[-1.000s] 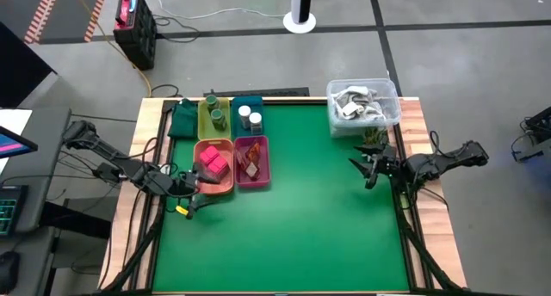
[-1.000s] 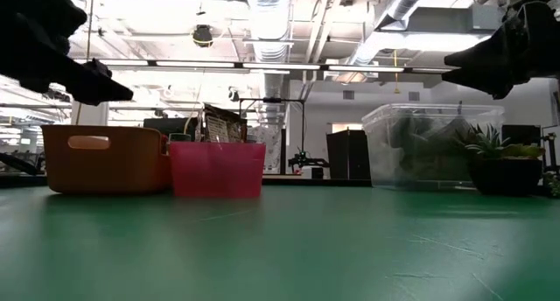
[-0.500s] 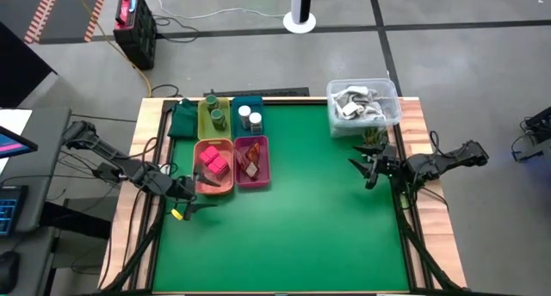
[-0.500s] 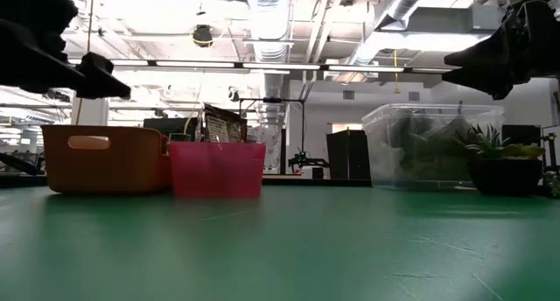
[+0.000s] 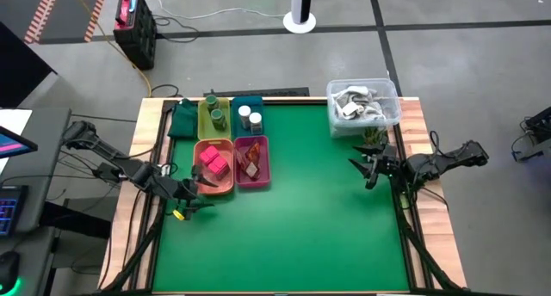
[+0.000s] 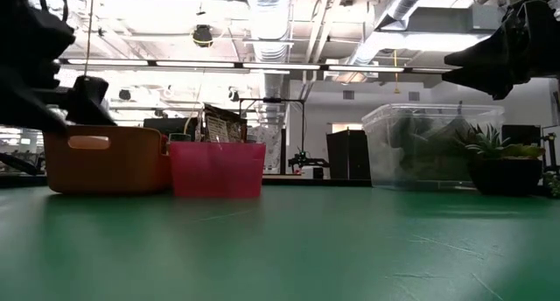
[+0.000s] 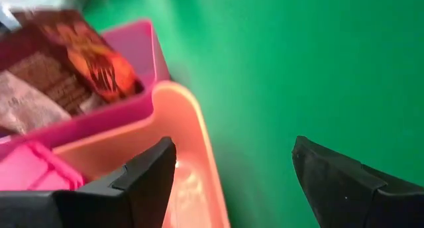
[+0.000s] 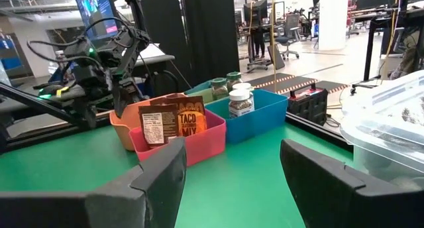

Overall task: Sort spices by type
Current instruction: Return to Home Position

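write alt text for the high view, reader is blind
Bins on a green table hold spice jars, seasoning packets and pink blocks. The left end effector hangs open beside the orange bin; the right end effector waits open near the plant.

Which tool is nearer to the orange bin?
Left. The left tool is just off the orange bin's front left corner, open and holding nothing. The right tool is far across the table, close to the plant.

Pink-red block point(image 7: 30, 176) blurred, cut by edge.
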You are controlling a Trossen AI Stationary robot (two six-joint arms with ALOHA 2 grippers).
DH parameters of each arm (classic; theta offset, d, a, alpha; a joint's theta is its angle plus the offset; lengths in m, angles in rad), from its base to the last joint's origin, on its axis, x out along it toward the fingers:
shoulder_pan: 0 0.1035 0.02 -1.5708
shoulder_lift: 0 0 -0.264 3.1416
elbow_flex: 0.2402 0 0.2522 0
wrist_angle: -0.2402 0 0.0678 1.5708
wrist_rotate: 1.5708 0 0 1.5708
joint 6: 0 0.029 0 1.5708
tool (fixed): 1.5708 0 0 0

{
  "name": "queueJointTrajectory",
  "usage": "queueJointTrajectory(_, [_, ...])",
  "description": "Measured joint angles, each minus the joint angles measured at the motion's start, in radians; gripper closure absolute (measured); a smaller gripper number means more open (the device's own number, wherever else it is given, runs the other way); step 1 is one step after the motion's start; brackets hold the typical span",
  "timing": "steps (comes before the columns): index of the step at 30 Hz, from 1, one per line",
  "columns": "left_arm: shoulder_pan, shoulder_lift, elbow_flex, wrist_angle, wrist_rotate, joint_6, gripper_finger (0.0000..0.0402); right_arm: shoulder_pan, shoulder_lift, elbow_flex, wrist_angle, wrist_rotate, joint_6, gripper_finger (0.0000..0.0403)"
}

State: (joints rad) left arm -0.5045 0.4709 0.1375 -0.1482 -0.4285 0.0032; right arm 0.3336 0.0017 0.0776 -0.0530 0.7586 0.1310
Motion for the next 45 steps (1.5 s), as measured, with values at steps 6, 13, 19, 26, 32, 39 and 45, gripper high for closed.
queueJointTrajectory(6, [0.0, 0.0, 0.0, -0.112, -0.001, -0.004, 0.0111, 0.0, 0.0, 0.0, 0.0, 0.0, 0.0, 0.0133])
queueJointTrajectory(13, [0.0, 0.0, 0.0, -0.109, -0.001, -0.02, 0.0111, 0.0, 0.0, 0.0, 0.0, 0.0, 0.0, 0.0133])
queueJointTrajectory(19, [-0.001, 0.0, 0.001, -0.109, -0.001, -0.016, 0.0111, 0.0, 0.0, 0.0, 0.0, 0.0, 0.0, 0.0133])
queueJointTrajectory(26, [-0.033, -0.078, 0.003, -0.147, 0.024, -0.018, 0.0111, 0.0, 0.0, 0.0, 0.0, 0.0, 0.0, 0.0133])
queueJointTrajectory(32, [-0.024, -0.24, 0.005, -0.171, 0.024, -0.018, 0.0111, 0.0, 0.0, 0.001, 0.0, 0.0, 0.0, 0.0133])
queueJointTrajectory(39, [-0.024, -0.324, 0.005, -0.172, 0.024, -0.018, 0.0111, 0.0, 0.0, 0.001, 0.0, 0.0, 0.0, 0.0133])
queueJointTrajectory(45, [-0.024, -0.32, 0.005, -0.175, 0.024, -0.018, 0.0111, 0.0, 0.0, 0.001, 0.0, 0.0, 0.0, 0.0133])
